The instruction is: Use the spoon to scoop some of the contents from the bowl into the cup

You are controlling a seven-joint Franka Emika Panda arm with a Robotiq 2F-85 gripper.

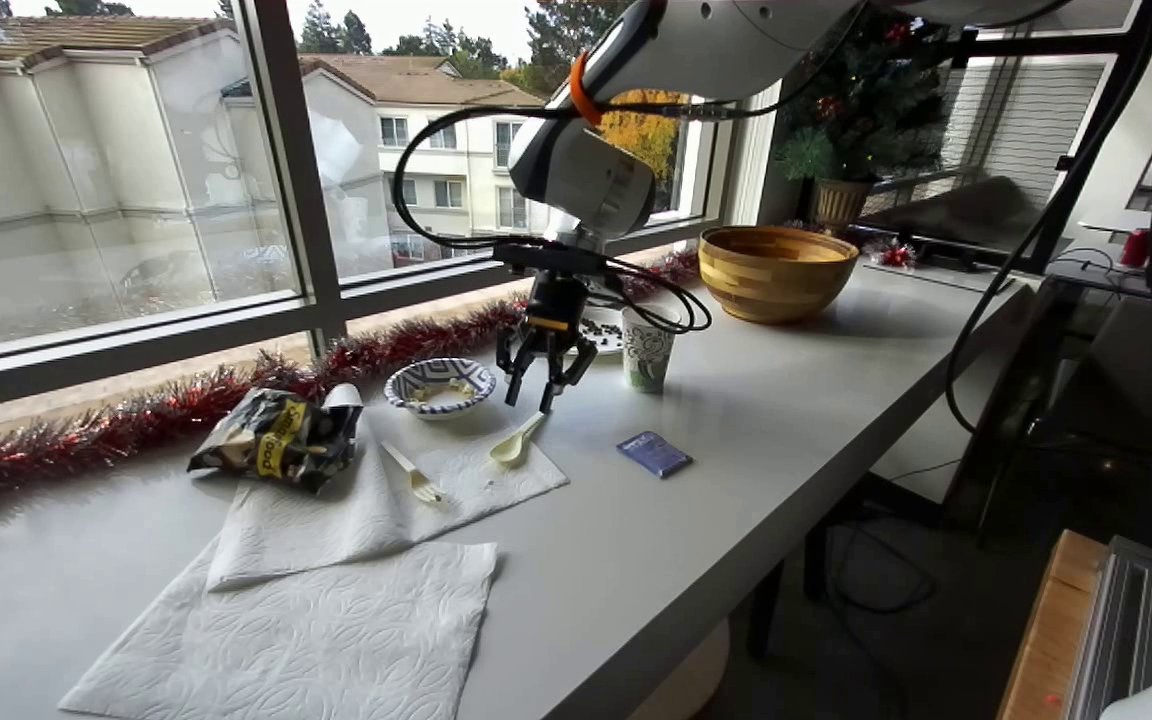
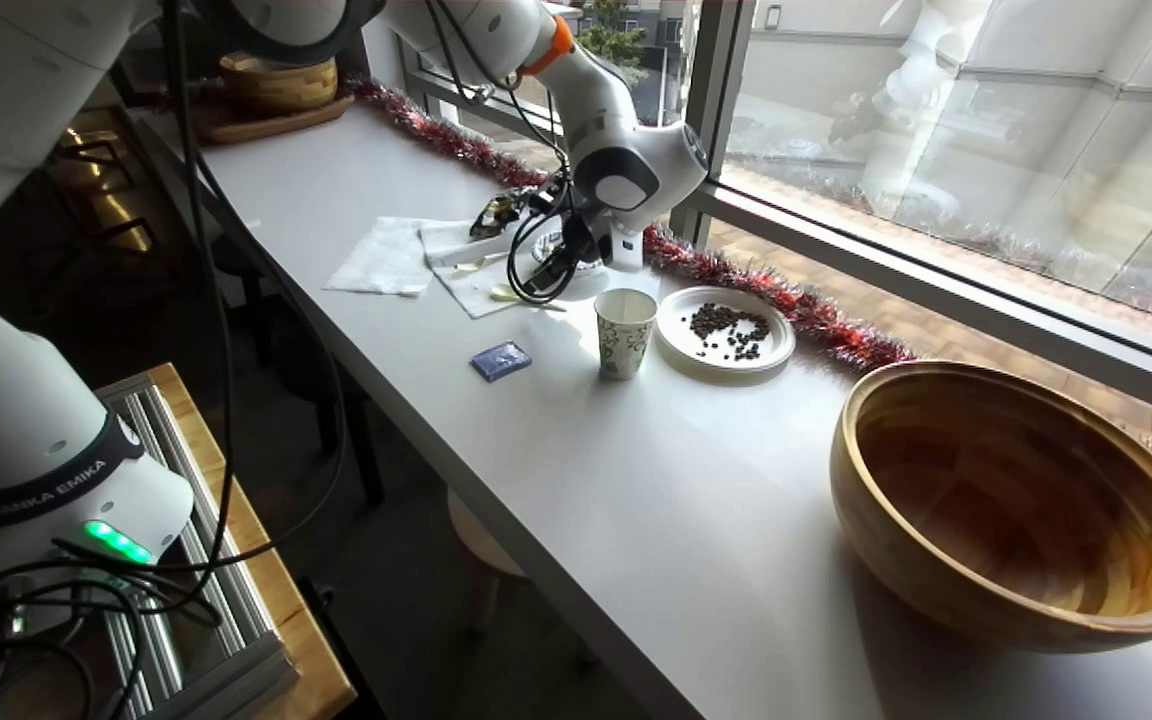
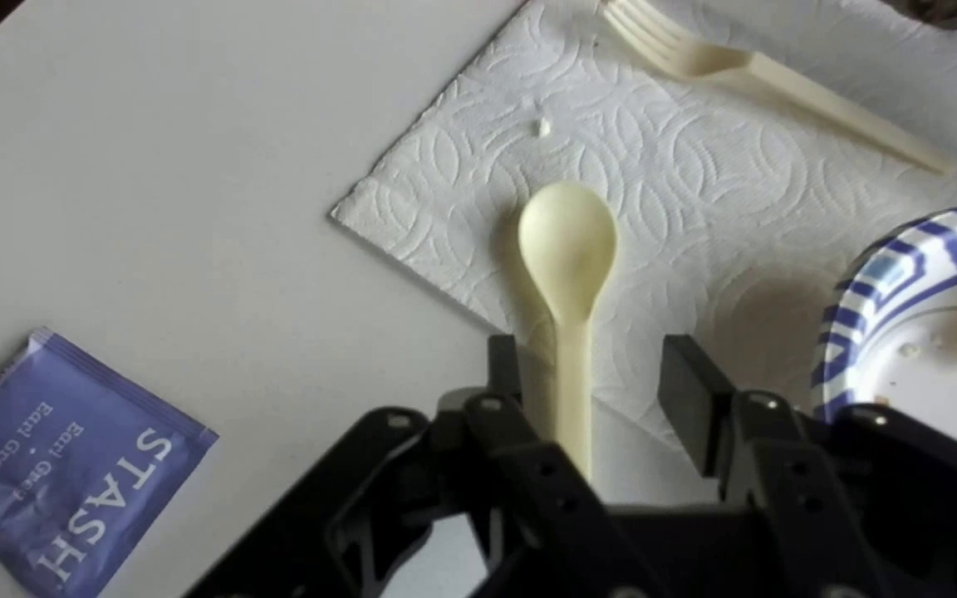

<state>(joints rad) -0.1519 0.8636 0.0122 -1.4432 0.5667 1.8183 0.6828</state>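
A pale spoon [image 3: 568, 241] lies with its head on a paper towel; it also shows in an exterior view [image 1: 511, 450]. My gripper [image 3: 591, 365] is open above it, with the handle between the fingers and closer to the left one; in an exterior view the gripper [image 1: 529, 402] is at the handle end. Contact cannot be told. The pale patterned cup [image 2: 626, 335] stands upright beside a shallow white round bowl [image 2: 781, 340] holding dark bean-like pieces. A cable crosses the cup [image 1: 646, 365] in an exterior view. A blue-and-white patterned bowl [image 3: 852, 324] with popcorn sits right of the gripper.
A blue tea packet [image 1: 654, 453], a pale fork [image 1: 414, 475], white paper towels [image 1: 336, 630] and a black snack bag [image 1: 276, 440] lie on the table. A large wooden bowl [image 2: 936, 560] stands beyond the cup. Red tinsel [image 2: 696, 265] runs along the window.
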